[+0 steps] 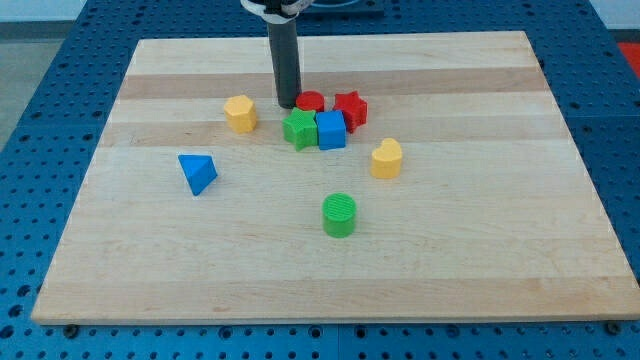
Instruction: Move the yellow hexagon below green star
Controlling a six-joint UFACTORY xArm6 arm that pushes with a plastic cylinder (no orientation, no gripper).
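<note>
The yellow hexagon [240, 113] lies on the wooden board left of the middle cluster. The green star [299, 129] sits to its right, touching a blue cube [331, 130]. My tip [287, 104] stands just above the green star and right of the yellow hexagon, next to a red cylinder [310, 101]. The tip is apart from the hexagon, with a small gap between them.
A red star [350, 107] sits right of the red cylinder. A yellow heart-like block [386, 158] lies to the right, a green cylinder [339, 214] lower in the middle, and a blue triangular block [198, 172] at the left. The board's edge [330, 320] runs along the view's bottom.
</note>
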